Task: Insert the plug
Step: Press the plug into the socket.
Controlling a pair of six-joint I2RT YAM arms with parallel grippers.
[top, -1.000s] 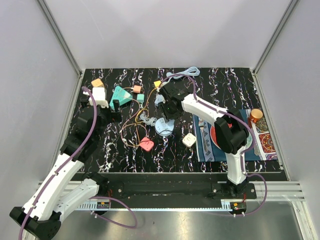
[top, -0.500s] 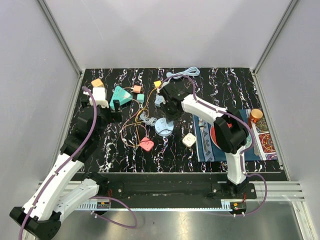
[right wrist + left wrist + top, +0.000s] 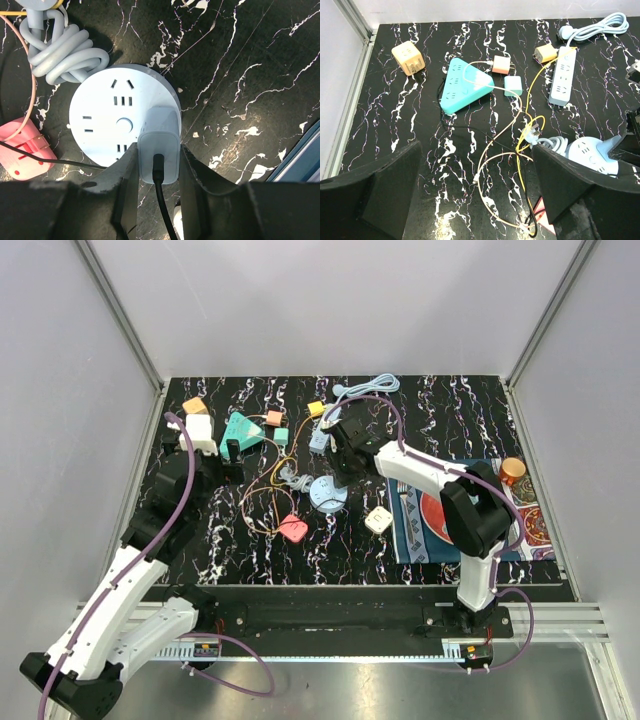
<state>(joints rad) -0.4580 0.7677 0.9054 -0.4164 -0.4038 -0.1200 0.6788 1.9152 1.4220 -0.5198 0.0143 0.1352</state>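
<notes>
My right gripper (image 3: 158,167) is shut on a white plug block (image 3: 159,150) with a black cable leaving its rear. The plug sits over the near-right part of a round white socket hub (image 3: 112,120), whose slots show to the left. I cannot tell whether its prongs are in a socket. In the top view the right gripper (image 3: 340,458) hovers just behind the hub (image 3: 328,495). My left gripper (image 3: 475,165) is open and empty over loose wires, at the table's left (image 3: 222,462).
A teal triangular strip (image 3: 465,90), a white strip (image 3: 561,80), an orange cube adapter (image 3: 408,57) and small adapters lie at the back. A pink adapter (image 3: 25,147) and the coiled grey cable (image 3: 65,50) flank the hub. A placemat (image 3: 412,525) lies to the right.
My right gripper has closed on the plug at the round hub, barely moving. The left arm has not moved.
</notes>
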